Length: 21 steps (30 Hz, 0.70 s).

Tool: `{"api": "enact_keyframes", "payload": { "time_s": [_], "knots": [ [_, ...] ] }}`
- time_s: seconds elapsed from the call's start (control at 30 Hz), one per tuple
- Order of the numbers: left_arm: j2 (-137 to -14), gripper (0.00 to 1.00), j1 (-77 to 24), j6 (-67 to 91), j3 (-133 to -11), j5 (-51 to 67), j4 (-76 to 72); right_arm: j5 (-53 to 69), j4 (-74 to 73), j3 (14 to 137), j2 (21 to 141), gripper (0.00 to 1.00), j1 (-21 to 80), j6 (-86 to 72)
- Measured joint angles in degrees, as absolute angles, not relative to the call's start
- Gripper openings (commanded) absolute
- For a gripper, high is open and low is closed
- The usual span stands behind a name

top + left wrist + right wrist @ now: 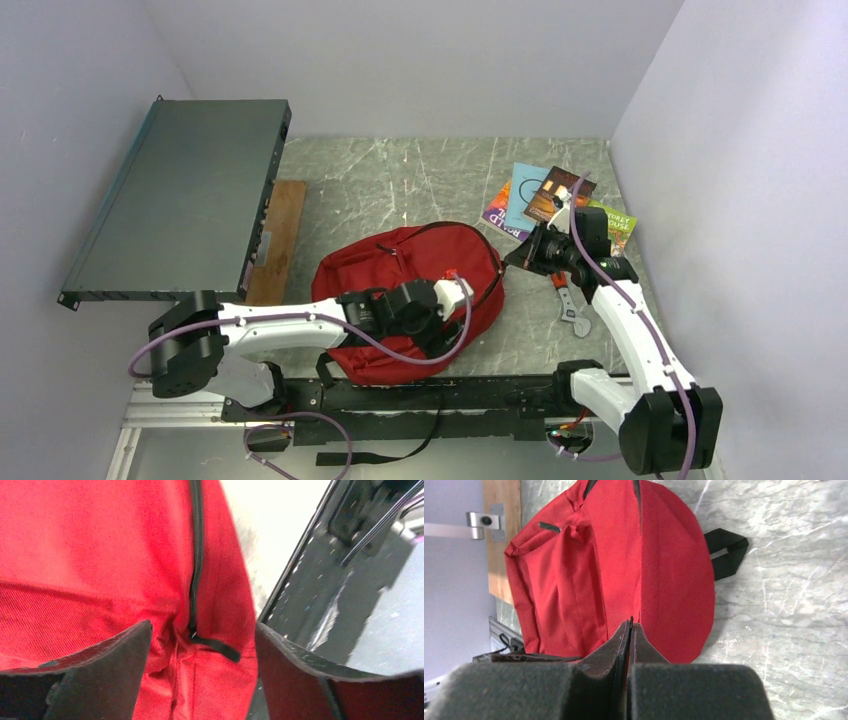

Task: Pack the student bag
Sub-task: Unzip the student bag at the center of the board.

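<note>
The red student bag [410, 290] lies in the middle of the table; the right wrist view shows it too [589, 570]. My left gripper [463, 290] hovers over the bag's near right part. In the left wrist view it is open [202, 627], its fingers on either side of the end of the black zipper [196, 555] and a loose black pull tab [220, 649], touching neither. My right gripper [515, 260] is at the bag's right edge. It is shut [630, 622], with a thin black sliver pinched between the pads where the zipper line ends.
Several colourful books [545, 195] lie at the back right behind the right arm. A wrench with orange grips [568, 305] lies next to that arm. A dark flat rack unit [185, 195] and a wooden board [280, 235] are on the left. A black rail [470, 390] runs along the near edge.
</note>
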<state>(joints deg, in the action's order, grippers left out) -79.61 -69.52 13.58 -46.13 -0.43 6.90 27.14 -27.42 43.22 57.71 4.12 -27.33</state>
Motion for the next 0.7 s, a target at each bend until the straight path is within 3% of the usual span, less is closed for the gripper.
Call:
{"api": "enact_keyframes", "payload": {
  "time_s": [0.13,0.2,0.4,0.63,0.7],
  "knots": [
    [-82.5,0.87,-69.6,15.2,-55.3,-0.7,8.8,29.0,-27.0,41.3,54.7,0.00,4.8,-27.6],
    [-86.0,0.83,-69.5,16.4,-61.9,-2.4,9.0,29.3,-27.0,40.8,53.6,0.00,5.0,-27.7],
    [-96.4,0.52,-68.2,21.2,-75.9,-5.3,13.7,30.2,-27.4,40.8,51.6,0.00,5.1,-27.6],
    [-103.6,0.31,-67.5,23.7,-80.5,-7.6,19.2,30.5,-27.6,40.8,51.2,0.00,5.1,-27.7],
    [-104.0,0.12,-67.5,23.8,-81.3,-8.2,20.6,30.6,-27.9,40.8,51.2,0.00,5.1,-27.7]
  ]
}}
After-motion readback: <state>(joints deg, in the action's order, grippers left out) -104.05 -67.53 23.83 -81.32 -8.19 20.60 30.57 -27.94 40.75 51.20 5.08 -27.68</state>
